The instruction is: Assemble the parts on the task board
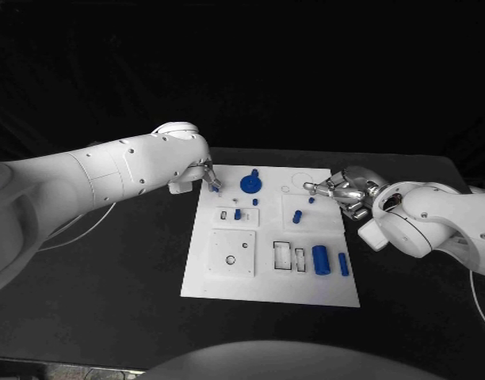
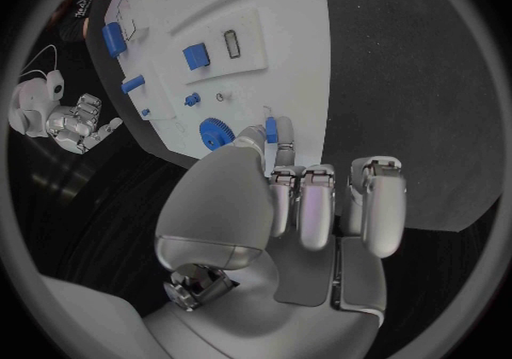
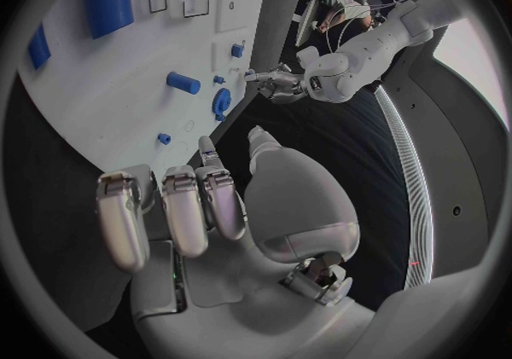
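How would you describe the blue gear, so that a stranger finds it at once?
Look at the white board in the middle of the black table, at its far edge, beside the left hand. The blue gear is there: a round toothed disc, while the other blue pieces are small pegs or cylinders.

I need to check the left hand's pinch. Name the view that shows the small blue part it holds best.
The left wrist view: the small blue part stands pinched in the left hand beside the blue gear. The head view shows it tiny under the arm; the right wrist view shows it far off.
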